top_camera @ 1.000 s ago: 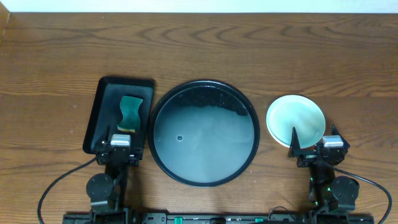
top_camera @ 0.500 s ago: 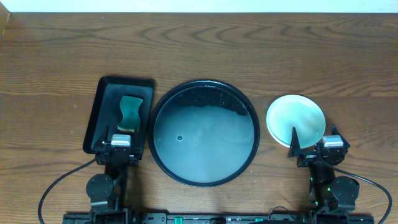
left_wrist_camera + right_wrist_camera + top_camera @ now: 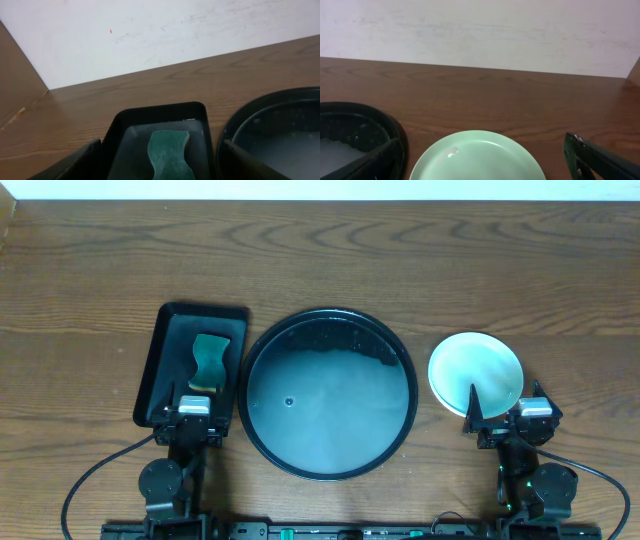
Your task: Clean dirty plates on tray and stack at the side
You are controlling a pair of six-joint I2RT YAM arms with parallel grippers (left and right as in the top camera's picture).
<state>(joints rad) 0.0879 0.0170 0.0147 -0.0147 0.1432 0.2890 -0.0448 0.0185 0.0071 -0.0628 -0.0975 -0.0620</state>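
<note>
The large round black tray (image 3: pixel 330 392) lies mid-table with no plate on it; its glossy floor holds a small speck (image 3: pixel 289 402). It also shows in the left wrist view (image 3: pixel 280 135) and in the right wrist view (image 3: pixel 355 135). One pale mint green plate (image 3: pixel 476 370) sits on the table to its right, with a small smear in the right wrist view (image 3: pixel 470 160). No other plate shows, and no yellow one. My left gripper (image 3: pixel 192 404) (image 3: pixel 160 167) is open and empty over the near end of the small tray. My right gripper (image 3: pixel 505 404) (image 3: pixel 485 167) is open and empty at the plate's near edge.
A smaller rectangular black tray (image 3: pixel 165 365) (image 3: pixel 120 135) stands left of the round tray and holds a green sponge (image 3: pixel 208 360) (image 3: pixel 167 152). A pale wall runs along the table's far edge. Bare wood lies behind the trays.
</note>
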